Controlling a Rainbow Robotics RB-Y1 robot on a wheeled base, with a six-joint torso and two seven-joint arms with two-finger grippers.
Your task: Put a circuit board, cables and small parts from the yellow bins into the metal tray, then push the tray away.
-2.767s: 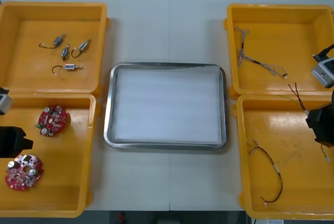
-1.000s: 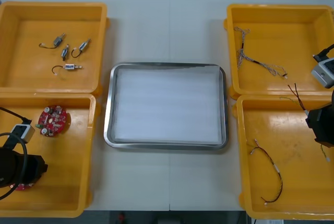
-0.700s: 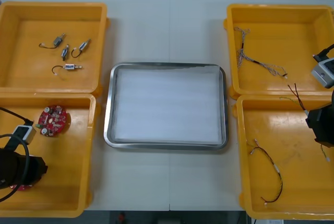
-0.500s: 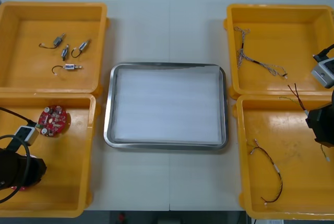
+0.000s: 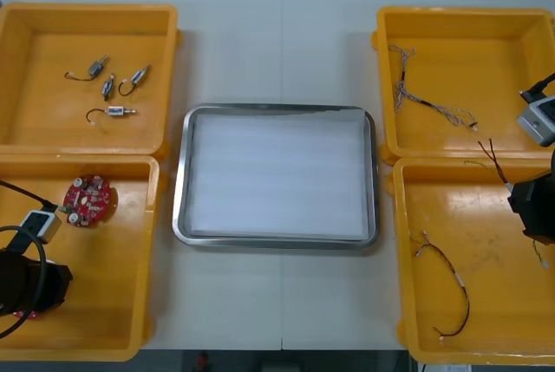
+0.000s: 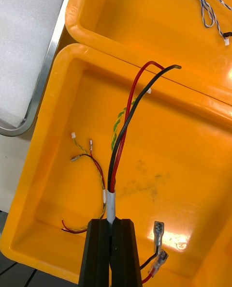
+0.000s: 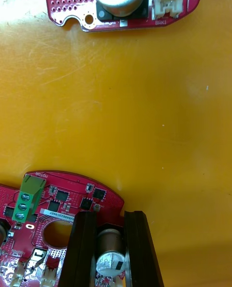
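Left wrist view: left claw (image 7: 110, 219) grips a raised part of a circuit board (image 7: 63, 202) in the yellow bin (image 5: 121, 303) at the tray's (image 5: 178, 190) 8 o'clock, likely as a lifting handle, while the right claw (image 6: 111, 223) at 4 o'clock is closed on a red-and-black cable (image 6: 123, 137), seemingly ready to carry.

Left of the tray (image 5: 179, 172), the far bin (image 5: 52, 120) holds small metal parts (image 5: 119, 111), the near bin (image 5: 113, 285) two circuit boards (image 5: 88, 200); right of it, two bins (image 5: 486, 51) hold cables (image 5: 432, 105).
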